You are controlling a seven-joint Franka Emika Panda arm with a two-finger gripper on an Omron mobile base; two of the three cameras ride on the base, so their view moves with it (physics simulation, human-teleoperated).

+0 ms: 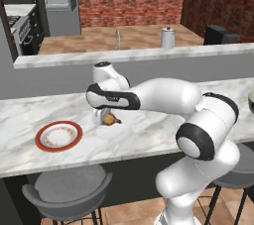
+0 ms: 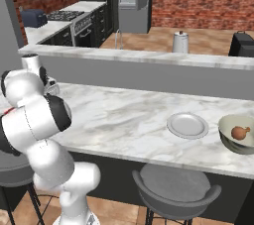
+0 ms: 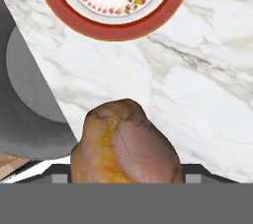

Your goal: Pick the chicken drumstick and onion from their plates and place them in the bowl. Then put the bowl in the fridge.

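A white kettle [image 1: 167, 37] stands beyond the raised marble ledge [image 1: 149, 53] behind the marble counter [image 2: 124, 115], near a slim faucet [image 1: 117, 39]. Grey stools [image 2: 176, 187] tuck under the counter's front edge; a blue toaster [image 2: 33, 18] sits beside the stove [image 2: 74, 21].

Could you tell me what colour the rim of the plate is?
The plate has a broad red rim, clearest in the hand view.

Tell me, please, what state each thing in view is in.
tool, closed on the chicken drumstick
chicken drumstick, held, off its plate
red-rimmed plate, empty
grey plate, empty
bowl, upright, holding the onion
onion, in the bowl
fridge, door open
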